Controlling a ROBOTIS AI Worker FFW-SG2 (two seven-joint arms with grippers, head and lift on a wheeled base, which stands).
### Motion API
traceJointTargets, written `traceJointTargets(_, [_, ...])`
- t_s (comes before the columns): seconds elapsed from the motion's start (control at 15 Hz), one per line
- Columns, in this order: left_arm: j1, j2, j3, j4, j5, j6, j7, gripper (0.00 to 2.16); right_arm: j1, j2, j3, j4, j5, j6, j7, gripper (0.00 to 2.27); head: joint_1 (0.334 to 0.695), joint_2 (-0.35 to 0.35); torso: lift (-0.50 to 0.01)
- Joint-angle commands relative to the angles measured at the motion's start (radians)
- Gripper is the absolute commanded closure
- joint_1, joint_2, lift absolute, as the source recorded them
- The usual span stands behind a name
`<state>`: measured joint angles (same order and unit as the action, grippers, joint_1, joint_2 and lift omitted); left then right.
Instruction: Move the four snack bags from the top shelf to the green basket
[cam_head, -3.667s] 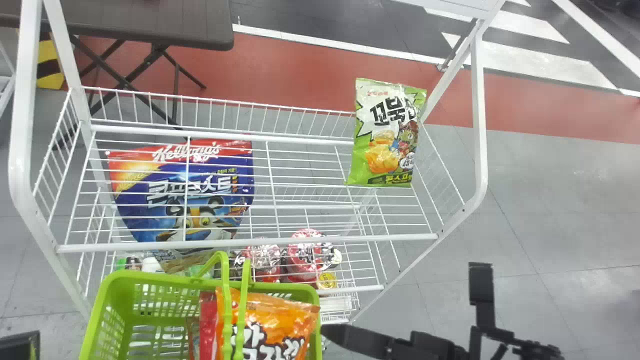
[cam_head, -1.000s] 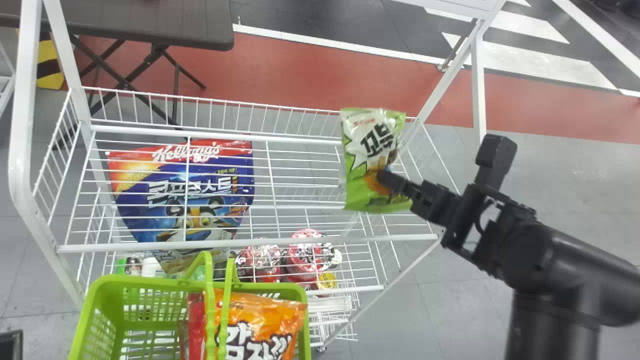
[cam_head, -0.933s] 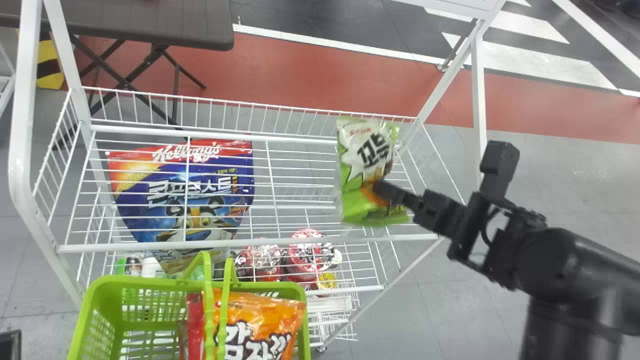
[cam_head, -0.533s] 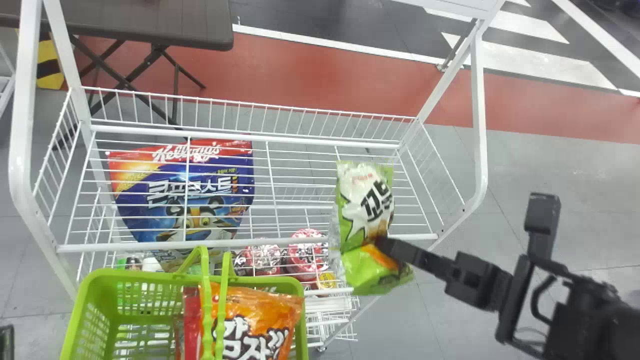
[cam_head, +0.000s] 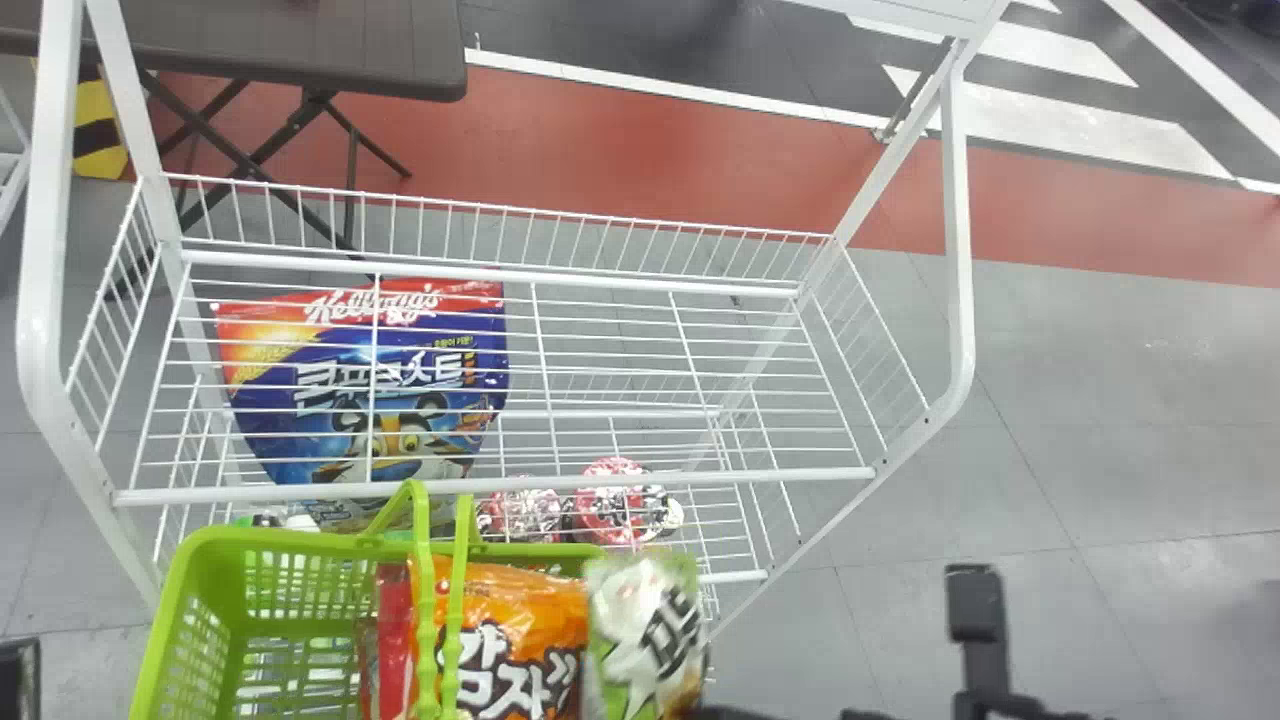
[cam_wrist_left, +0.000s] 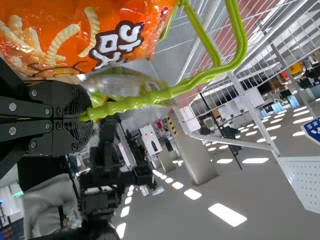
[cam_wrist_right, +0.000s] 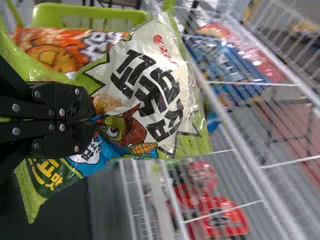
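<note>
Red-banded grey floor, dark table

The blue and red bag says "Kellogg's". The orange bag says "감자". The green bag says "꼬북칩".

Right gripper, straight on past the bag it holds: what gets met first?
Most likely the white wire rack, going by the right wrist view; depth is unclear.

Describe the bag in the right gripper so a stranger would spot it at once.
Find the white wire rack, then the green basket in front of it. At the basket's right end in the head view, the right gripper holds the bag. Unlike the orange bag beside it, it is green and white, with a corn cob picture.
</note>
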<state>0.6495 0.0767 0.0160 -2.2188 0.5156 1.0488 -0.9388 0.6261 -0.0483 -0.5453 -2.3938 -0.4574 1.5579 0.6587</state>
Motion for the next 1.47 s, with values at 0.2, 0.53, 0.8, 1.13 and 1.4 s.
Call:
traceJointTargets(0.2, [0.009, 0.003, -0.038, -0.01, -0.002, 0.0, 0.002, 1.16, 0.007, 0.001, 0.205, 0.018, 0.054, 0.014, -0.025, 2.24, 0.695, -0.35, 0.0])
traceJointTargets(0.53, [0.013, 0.006, -0.051, -0.012, -0.008, 0.0, 0.002, 1.16, -0.016, 0.011, 0.306, -0.025, 0.048, 0.014, -0.111, 2.24, 0.695, -0.35, 0.0])
traceJointTargets(0.8, [0.018, 0.008, -0.053, -0.015, -0.006, 0.0, -0.002, 1.16, -0.032, 0.015, 0.357, 0.036, 0.109, 0.014, -0.183, 1.99, 0.695, -0.35, 0.0])
traceJointTargets(1.13, [0.021, 0.008, -0.047, -0.019, -0.002, 0.012, -0.005, 1.16, 0.027, 0.005, 0.329, 0.035, 0.197, 0.014, -0.182, 0.0, 0.695, -0.35, 0.0])
traceJointTargets(1.4, [0.021, 0.008, -0.053, -0.027, -0.005, 0.012, 0.002, 1.16, 0.046, 0.008, 0.238, -0.034, 0.163, 0.014, -0.165, 0.05, 0.695, -0.35, 0.0])
